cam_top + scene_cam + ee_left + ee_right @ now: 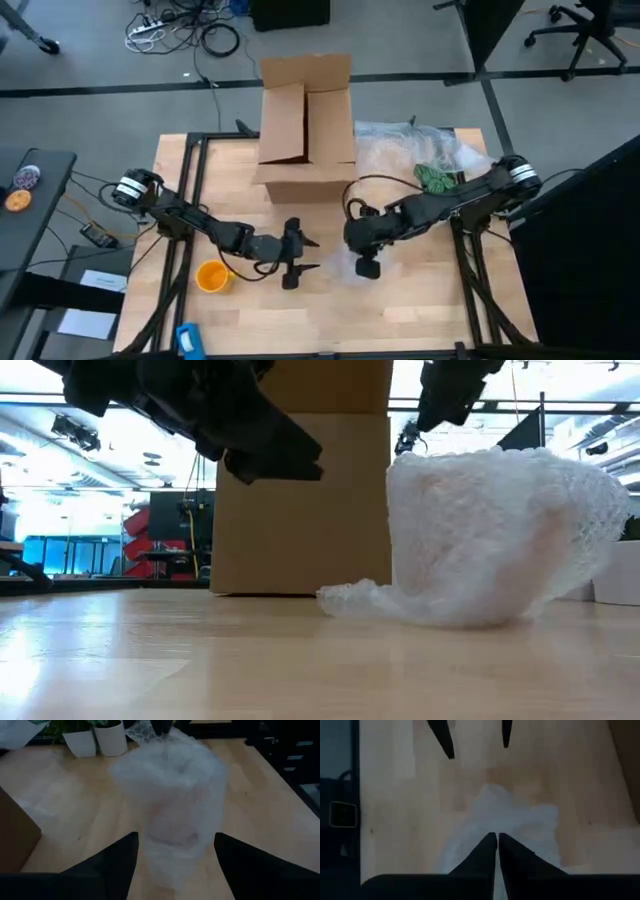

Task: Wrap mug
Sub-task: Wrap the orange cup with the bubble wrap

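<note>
No readable writing or brand anywhere; the cardboard box (pixel 305 125) shows plain brown sides, flaps up, sitting at the far middle of the desk (pixel 430 310).

Mug (pixel 212 276): yellow-orange, on the desk near the left front, beside the left arm's forearm, unwrapped, nothing touching it. The handle can't be made out from above. It is out of the low and wrist views.

Left claw (pixel 303 257): fingers spread wide, held off the desk in front of the box and pointing at a standing bundle of bubble wrap (pixel 490 535). The left wrist view shows the bundle between and beyond the two fingers, not touched. What is inside the bundle is hidden; it looks cloudy.

Right claw (pixel 367 268): tips pressed together, holding nothing, just above the bubble wrap, as the right wrist view shows. From above, the arm covers most of the bundle.

More clear plastic (pixel 405 150) lies right of the box, with a green plant (pixel 436 178) partly under the right arm. A blue item (pixel 190 340) sits at the front left edge, partly cut off. Bare wood is open across the front right.
</note>
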Available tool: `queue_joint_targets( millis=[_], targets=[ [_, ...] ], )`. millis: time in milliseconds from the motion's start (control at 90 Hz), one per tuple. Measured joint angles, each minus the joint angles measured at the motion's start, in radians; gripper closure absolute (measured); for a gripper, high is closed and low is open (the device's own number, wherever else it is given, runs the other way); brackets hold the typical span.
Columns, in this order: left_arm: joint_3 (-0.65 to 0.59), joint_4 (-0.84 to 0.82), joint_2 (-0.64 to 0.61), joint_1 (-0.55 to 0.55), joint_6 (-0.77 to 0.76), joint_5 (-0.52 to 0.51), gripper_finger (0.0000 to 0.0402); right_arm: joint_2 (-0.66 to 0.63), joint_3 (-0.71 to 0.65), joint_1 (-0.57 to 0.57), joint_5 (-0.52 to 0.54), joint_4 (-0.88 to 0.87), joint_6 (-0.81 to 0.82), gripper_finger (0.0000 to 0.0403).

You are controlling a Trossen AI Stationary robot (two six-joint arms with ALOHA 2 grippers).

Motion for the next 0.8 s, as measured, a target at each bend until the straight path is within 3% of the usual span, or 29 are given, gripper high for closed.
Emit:
queue_joint_targets(
  millis=[233, 400, 556, 800],
  targets=[
    [0.0, 0.005, 0.001, 0.0, -0.03, 0.0, 0.0154, 0.229, 0.004, 0.0, -0.009, -0.099, 0.006, 0.0403],
    [0.001, 0.094, 0.042, 0.0, -0.029, -0.002, 0.0154, 0.344, 0.017, 0.011, -0.046, -0.101, -0.011, 0.0403],
    [0.001, 0.18, 0.099, 0.001, -0.015, -0.005, 0.0154, 0.313, 0.013, 0.013, -0.054, -0.111, -0.005, 0.0403],
    [0.002, 0.342, 0.177, 0.019, -0.009, -0.041, 0.0154, 0.104, 0.01, 0.017, -0.077, -0.157, 0.013, 0.0403]
  ],
)
